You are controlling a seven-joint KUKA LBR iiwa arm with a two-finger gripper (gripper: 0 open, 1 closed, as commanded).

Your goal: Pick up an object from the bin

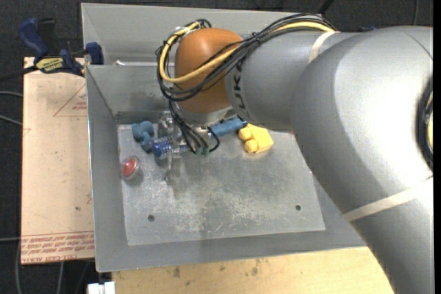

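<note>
My gripper (170, 148) hangs low over the left back part of the bin floor, under the orange wrist cover. Its metal fingers point down beside a small blue thing (161, 147) that lies right at the fingertips. A blue curved piece (143, 132) lies just to the left of the gripper. A small clear thing with a red centre (130, 167) rests further left and nearer the front. Nothing visibly sits between the fingers.
A yellow block (255, 138) and a blue flat piece (227, 127) lie to the right of the gripper, partly under the arm. The thick grey arm covers the bin's right side. Bare scuffed floor stretches across the front half.
</note>
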